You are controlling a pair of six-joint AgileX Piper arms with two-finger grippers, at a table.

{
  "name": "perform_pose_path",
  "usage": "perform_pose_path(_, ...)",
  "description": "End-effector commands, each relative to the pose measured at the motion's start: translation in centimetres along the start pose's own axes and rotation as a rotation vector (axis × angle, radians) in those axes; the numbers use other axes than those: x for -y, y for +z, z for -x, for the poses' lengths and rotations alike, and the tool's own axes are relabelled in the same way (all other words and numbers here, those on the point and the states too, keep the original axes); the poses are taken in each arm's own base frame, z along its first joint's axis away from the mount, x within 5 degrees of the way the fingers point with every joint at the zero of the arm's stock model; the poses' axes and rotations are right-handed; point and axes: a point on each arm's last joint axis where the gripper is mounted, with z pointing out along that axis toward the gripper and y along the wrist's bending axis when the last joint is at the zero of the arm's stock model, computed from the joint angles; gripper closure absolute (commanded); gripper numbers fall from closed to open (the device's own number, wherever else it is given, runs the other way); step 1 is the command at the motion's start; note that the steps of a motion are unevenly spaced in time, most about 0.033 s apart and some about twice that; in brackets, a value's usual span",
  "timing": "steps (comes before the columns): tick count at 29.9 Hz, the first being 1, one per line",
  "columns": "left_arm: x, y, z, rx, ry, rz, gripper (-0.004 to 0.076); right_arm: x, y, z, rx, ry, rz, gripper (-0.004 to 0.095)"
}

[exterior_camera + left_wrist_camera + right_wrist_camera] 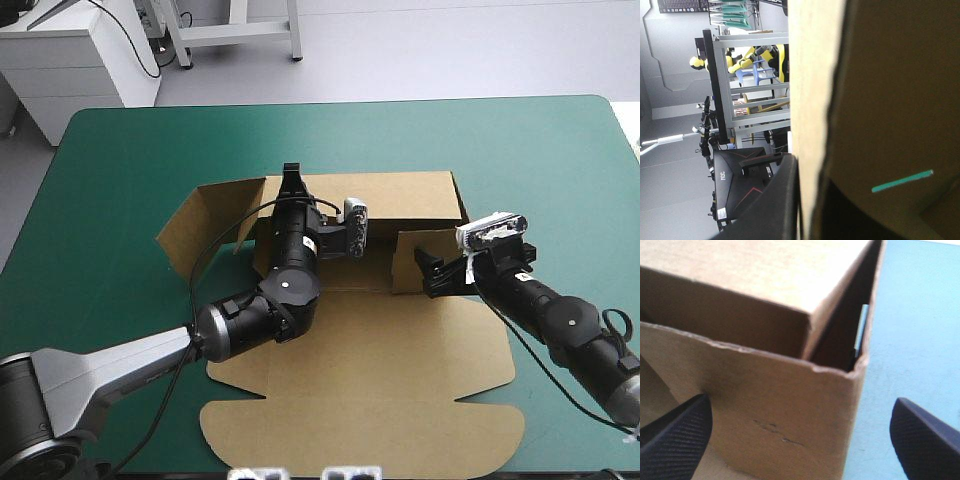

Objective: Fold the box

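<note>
One box [400,340], one teal-green cover [120,160], and two hands: the left hand [292,180] and the right hand [430,268].

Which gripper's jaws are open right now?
The right gripper: jaws stand wide apart at a raised corner of the box. The left gripper is shut on its far wall.

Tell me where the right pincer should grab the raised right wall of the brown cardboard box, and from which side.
Take the brown cardboard box by the free top edge of its upright right wall, probably from above, one finger on each face. The board is thin and stands on edge; the open right pincer faces its broad side, which offers nothing to pinch.
</note>
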Motion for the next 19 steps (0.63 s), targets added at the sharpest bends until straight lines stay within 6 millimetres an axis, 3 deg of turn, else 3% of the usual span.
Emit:
perform_pose_path(1,-2.5,-1.3,-0.6,0.012,-0.038,0.087,0.0732,1.1,-0.4,1.5,0.089,0.025,-0.122,0.003)
perform_pose_path(13,-2.5,-1.3,-0.6,0.014,-0.038,0.086,0.0732,1.0,2.7,-0.5,-0.055,-0.048,-0.089,0.0072)
perform_pose_path(19,-2.5,-1.3,-0.4,0.029,-0.038,0.083,0.0732,1.2,3.9,-0.4,-0.078,-0.09,-0.094,0.0072)
